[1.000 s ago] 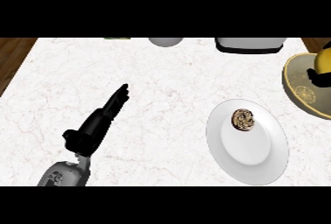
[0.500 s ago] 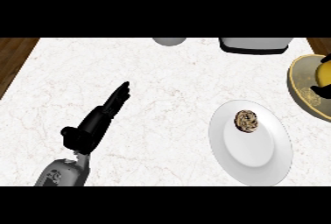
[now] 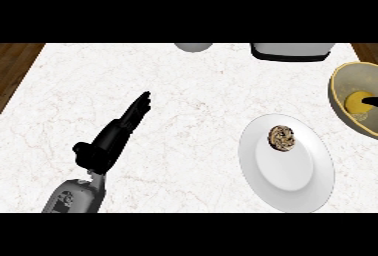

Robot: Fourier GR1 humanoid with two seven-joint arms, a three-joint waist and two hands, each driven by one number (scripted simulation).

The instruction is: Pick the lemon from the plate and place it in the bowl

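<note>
Against the view's right edge, the bowl (image 3: 338, 80) holds the lemon (image 3: 357, 102), plate (image 3: 288, 172) near.

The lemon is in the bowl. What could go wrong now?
Maybe. The lemon lies in the bowl with a dark bit beside it at the view's right edge, likely the right hand; drawing back could tip the lemon out or shove the bowl. The bowl stands close to the plate, so a shove might shake the brown round thing on it. The left hand is open and far away.
</note>
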